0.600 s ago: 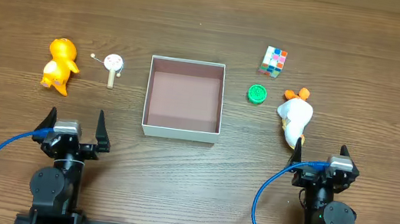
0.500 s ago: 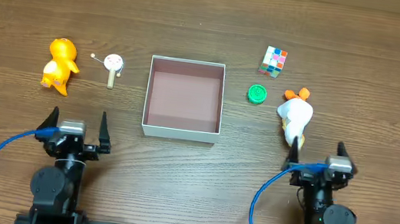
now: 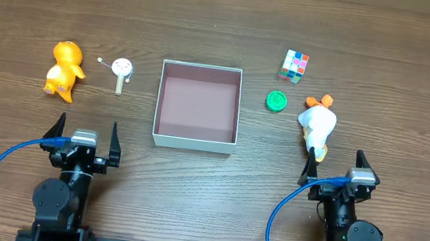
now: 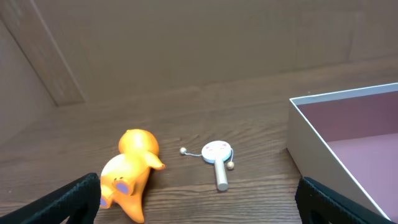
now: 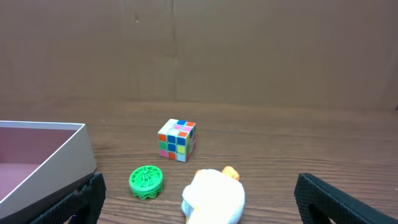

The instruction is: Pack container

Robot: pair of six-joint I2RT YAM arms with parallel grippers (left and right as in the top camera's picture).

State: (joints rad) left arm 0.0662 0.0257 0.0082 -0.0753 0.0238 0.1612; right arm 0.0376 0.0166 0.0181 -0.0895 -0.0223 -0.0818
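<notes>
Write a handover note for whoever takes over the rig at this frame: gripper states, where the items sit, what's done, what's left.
Left gripper: open, empty, on the robot's side of the table, left of the box.
Right gripper: open, empty, close to the white plush duck.
Box: open, nothing inside.
Left of box: orange duck toy and small rattle drum.
Right of box: colour cube, green disc and the white plush duck.
Done: nothing packed.
Left: all five items go into the box.
</notes>
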